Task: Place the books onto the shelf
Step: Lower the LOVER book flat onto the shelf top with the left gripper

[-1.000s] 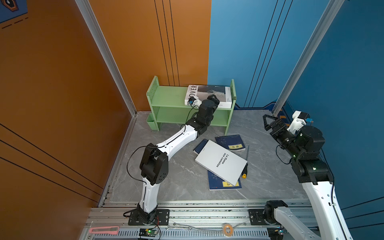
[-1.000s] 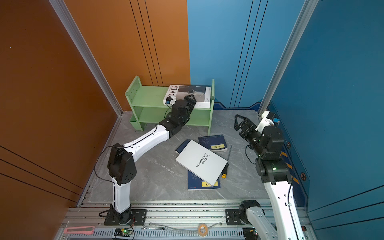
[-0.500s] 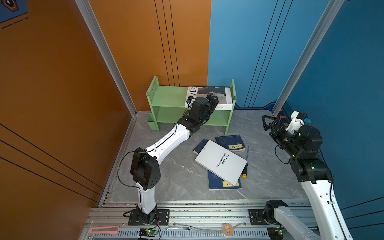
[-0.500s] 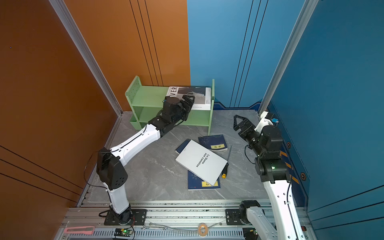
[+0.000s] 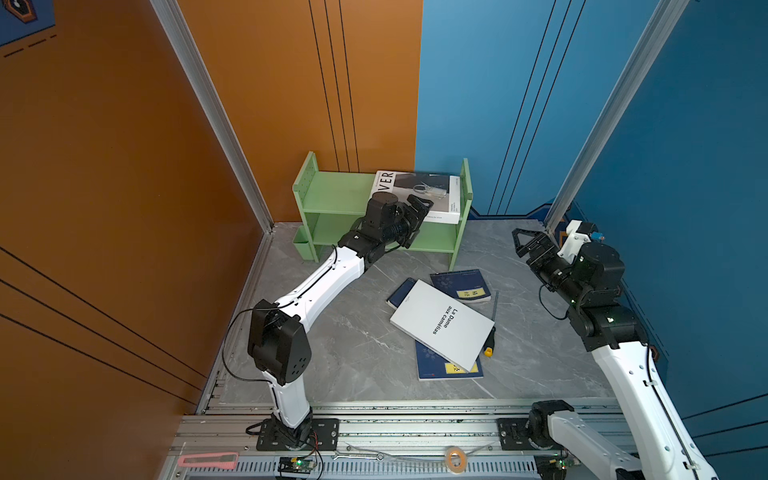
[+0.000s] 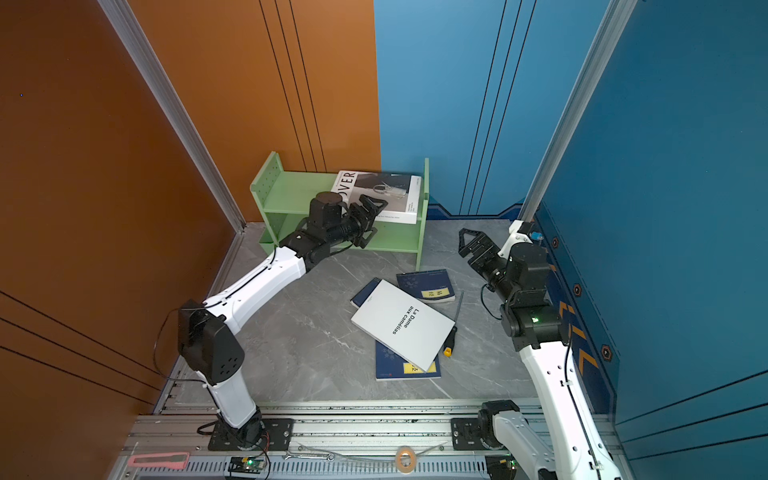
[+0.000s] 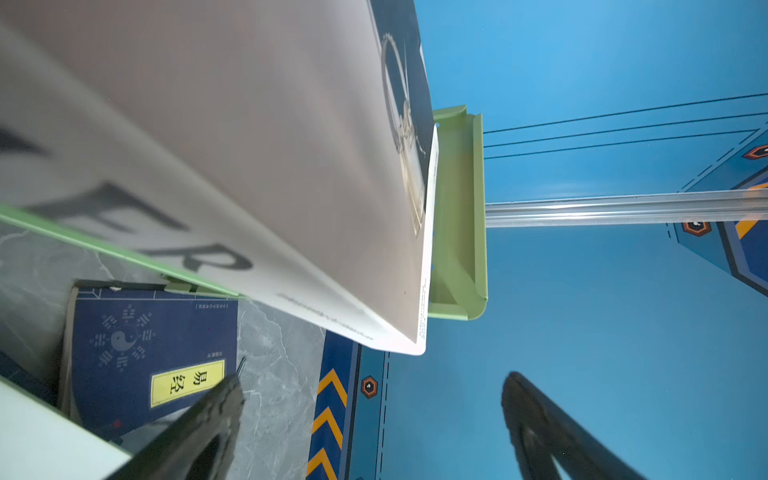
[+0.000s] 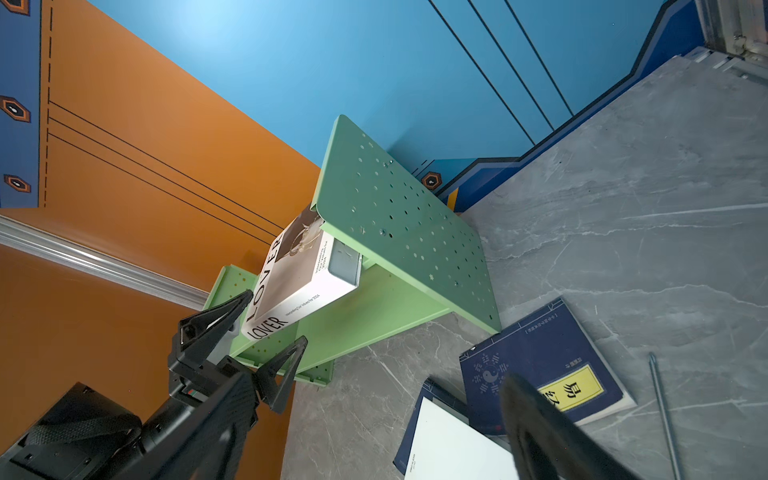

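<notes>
On the shelf (image 5: 332,195) top lies the LOVER book (image 5: 419,193); left gripper (image 5: 417,224) gapes empty (right gripper (image 5: 523,244) likewise)

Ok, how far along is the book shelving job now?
Done: the white LOVER book lies flat on the top tier of the green metal shelf. In hand: nothing; left hand and right hand are both open. Remaining: the white paperback and dark-blue books on the grey table.
</notes>
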### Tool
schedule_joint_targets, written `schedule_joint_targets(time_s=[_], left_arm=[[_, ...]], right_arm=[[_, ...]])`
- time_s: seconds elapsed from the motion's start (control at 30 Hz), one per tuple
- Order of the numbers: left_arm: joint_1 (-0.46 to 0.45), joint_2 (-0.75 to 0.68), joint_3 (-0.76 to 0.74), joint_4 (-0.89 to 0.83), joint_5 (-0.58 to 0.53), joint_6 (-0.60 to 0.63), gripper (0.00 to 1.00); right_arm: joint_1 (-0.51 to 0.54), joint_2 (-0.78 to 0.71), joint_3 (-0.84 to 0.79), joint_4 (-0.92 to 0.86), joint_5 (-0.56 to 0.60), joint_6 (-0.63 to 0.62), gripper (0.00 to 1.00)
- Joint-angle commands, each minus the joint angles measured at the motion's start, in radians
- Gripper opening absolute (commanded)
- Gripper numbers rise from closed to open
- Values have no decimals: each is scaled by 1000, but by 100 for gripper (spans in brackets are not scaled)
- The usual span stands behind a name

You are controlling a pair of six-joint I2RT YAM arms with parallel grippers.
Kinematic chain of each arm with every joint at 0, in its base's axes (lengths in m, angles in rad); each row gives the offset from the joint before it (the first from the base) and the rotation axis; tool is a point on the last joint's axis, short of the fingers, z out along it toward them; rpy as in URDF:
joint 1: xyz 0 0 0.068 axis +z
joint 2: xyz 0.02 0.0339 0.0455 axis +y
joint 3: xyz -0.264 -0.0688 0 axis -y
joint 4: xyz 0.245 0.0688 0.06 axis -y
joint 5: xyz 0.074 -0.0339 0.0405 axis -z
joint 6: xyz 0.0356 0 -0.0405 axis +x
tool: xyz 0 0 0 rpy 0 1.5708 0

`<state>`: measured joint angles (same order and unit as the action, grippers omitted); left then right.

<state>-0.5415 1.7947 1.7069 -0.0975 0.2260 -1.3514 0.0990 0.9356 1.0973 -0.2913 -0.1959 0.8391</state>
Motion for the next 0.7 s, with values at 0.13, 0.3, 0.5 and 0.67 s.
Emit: schedule_joint_targets(time_s=[0.13, 0.3, 0.5, 0.67], left_arm=[[32, -150, 0, -37, 100, 264, 98], [138, -239, -30, -78, 108, 490, 98], [260, -270, -111, -52, 75, 649, 98], [311, -195, -76, -14, 127, 701, 98]], right_arm=[[58, 1, 0, 54, 92, -25, 95], [120, 37, 39, 43, 164, -92, 98], [256, 153, 122, 26, 352, -187, 100], [303, 267, 180, 82, 423, -244, 100]])
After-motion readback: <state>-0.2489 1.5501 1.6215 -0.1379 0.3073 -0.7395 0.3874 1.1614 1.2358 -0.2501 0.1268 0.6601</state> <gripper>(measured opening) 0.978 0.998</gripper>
